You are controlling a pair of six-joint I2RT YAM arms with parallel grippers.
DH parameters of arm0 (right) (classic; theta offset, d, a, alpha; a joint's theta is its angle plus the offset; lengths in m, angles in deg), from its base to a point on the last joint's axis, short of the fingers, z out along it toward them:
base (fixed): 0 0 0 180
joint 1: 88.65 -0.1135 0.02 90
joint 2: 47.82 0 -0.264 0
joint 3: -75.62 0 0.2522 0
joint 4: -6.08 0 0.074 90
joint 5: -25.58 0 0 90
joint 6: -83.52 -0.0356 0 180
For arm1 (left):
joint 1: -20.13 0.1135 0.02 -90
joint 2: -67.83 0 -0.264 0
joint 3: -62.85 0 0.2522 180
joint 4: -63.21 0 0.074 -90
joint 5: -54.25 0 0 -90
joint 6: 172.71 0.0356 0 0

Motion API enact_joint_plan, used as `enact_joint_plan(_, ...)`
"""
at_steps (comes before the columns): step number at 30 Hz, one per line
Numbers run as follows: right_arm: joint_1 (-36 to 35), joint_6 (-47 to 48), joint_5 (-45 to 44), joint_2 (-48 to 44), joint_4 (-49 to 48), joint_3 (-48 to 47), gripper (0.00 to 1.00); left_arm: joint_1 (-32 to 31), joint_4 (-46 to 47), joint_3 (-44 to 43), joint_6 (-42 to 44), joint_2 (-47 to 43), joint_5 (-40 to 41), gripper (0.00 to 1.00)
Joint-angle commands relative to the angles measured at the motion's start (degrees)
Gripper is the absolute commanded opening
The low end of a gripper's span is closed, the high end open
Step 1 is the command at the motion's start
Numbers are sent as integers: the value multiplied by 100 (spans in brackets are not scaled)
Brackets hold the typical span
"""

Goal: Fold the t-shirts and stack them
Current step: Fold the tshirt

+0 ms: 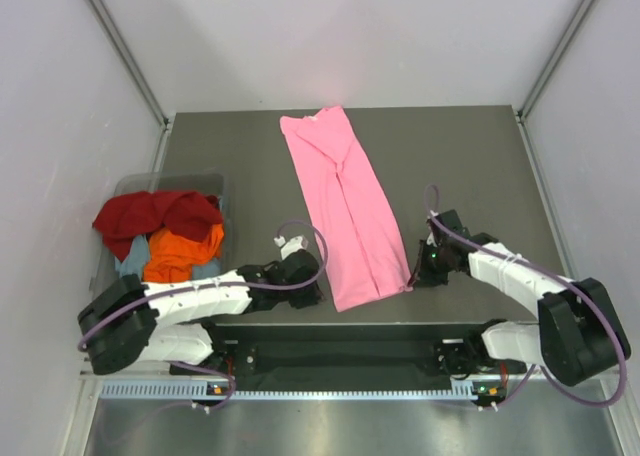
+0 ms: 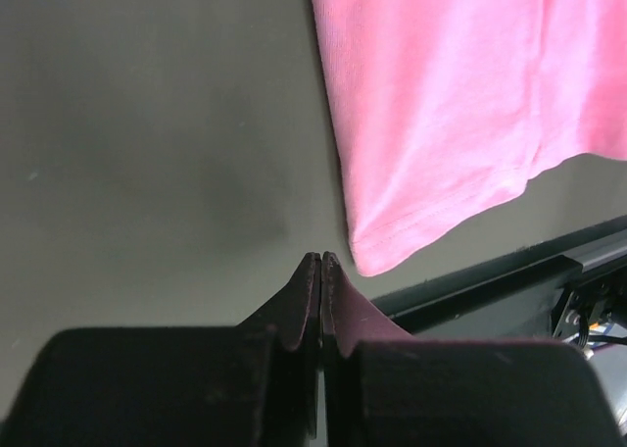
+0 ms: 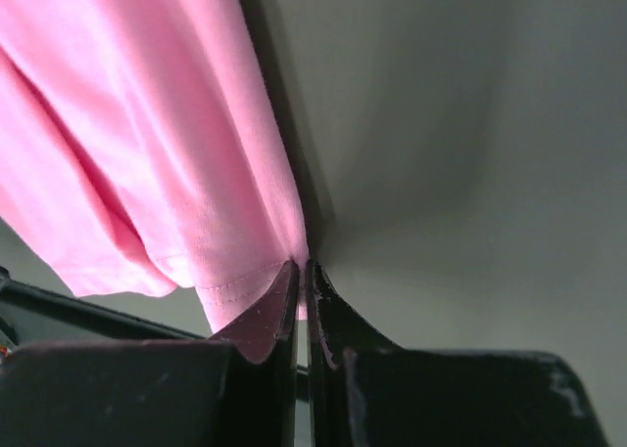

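A clear bin (image 1: 222,188) is seen at the left edge of the table (image 1: 470,166). In it the dark red t-shirt (image 1: 150,214), the orange t-shirt (image 1: 182,253) and the grey-blue t-shirt (image 1: 128,263) are heaped unfolded, well apart from both arms' tips. Next, the left gripper (image 2: 321,260) is shown with its jaws pressed together and nothing visible between them. The near left corner of the pink t-shirt (image 1: 345,206) lies flat on the table just beside the tips, to their right, and is not caught by them. The pink t-shirt is laid mid-table as a long narrow strip, folded lengthwise. Its long axis runs from the far edge toward the arms and slants slightly rightward at the near end. At the right, the right gripper (image 3: 302,267) is closed on the near right corner of the strip, and a sliver of pink hem is visible between its fingers. The coming move is judged to be a fold across the long axis, with the near end carried toward the far end. Both near corners are needed for this, yet only the right one appears gripped. The left corner would be left behind unless the left jaws are reopened and shifted rightward. Nothing is seen lying on the strip along its length.
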Motion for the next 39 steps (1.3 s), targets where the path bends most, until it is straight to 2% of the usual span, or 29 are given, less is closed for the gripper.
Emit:
enact_joint_plan(1, -522, -778, -207, -378, 1, 140, 0, -23, -868, -37, 172, -535, 353, 0)
enact_joint_plan(5, -744, -1008, -401, -572, 45, 210, 0, -23, -949, 226, 181, -1001, 292, 1)
enact_joint_plan(9, -735, -964, -542, -607, 133, 237, 0, -14, -2, 639, -177, -1353, -6, 32)
enact_joint_plan(16, -744, -902, -498, -590, 36, 316, 0, -23, 1457, 1149, -636, -933, -174, 40)
enact_joint_plan(25, -744, -867, -480, -642, 1, 316, 0, -32, 1777, 1044, -742, -203, -367, 41)
enact_joint_plan(32, -744, -858, -463, -669, 10, 289, 0, -32, 1821, 1000, -830, 17, -367, 37)
enact_joint_plan(36, -744, -841, -463, -651, -34, 298, 0, -32, 1891, 904, -786, 289, -437, 32)
enact_joint_plan(39, -752, -832, -463, -616, -25, 307, 0, -32, 1882, 798, -707, 473, -516, 20)
